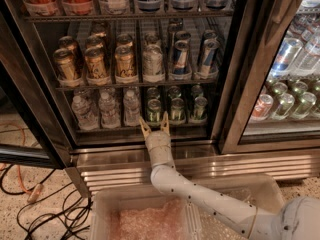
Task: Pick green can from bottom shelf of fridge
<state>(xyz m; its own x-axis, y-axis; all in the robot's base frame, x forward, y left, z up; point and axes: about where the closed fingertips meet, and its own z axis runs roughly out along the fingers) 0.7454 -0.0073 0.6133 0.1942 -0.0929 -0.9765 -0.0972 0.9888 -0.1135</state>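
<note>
The fridge (30, 99) stands open in front of me. On its bottom shelf (150, 126) several short green cans stand in three rows right of centre; the front left green can (153, 111) is nearest my gripper. My gripper (154, 123) is at the shelf's front rail, just below and in front of that can. Its two pale fingers are spread in a V, open and holding nothing. The white arm runs down and right from it to the frame's bottom right.
Clear water bottles (106, 109) stand left of the green cans. Gold cans (95, 63) and blue-and-silver slim cans (181, 58) fill the shelf above. The black door frame (235, 69) is on the right, the ribbed steel base (200, 164) below. A clear plastic bin (145, 214) sits under the arm. Cables (30, 204) lie on the floor at the left.
</note>
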